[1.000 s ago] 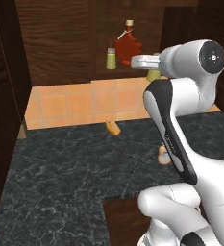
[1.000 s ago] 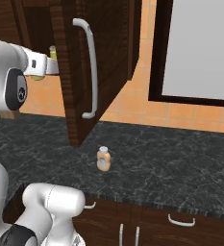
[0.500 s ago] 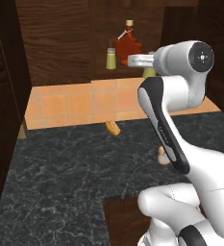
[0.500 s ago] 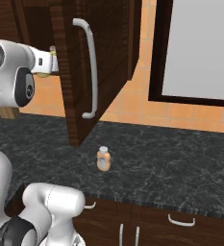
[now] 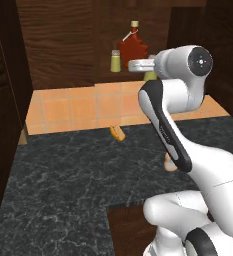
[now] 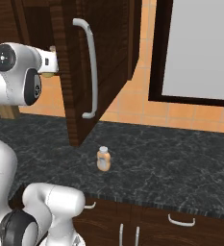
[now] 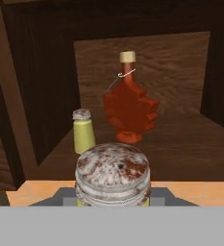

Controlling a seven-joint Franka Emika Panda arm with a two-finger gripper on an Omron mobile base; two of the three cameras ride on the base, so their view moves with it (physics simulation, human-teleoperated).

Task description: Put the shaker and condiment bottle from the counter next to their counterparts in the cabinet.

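Cabinet: one shaker, one red bottle; counter: one condiment bottle.

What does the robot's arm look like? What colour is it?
The arm is smooth, glossy white, made of rounded, tube-like parts. A black band runs along one part, and a round dark-grey cap sits on a joint. The hand end is pale grey-white.

Shaker sits in the claw; ahead in the cabinet, a second shaker stands left, leaf bottle right and farther back
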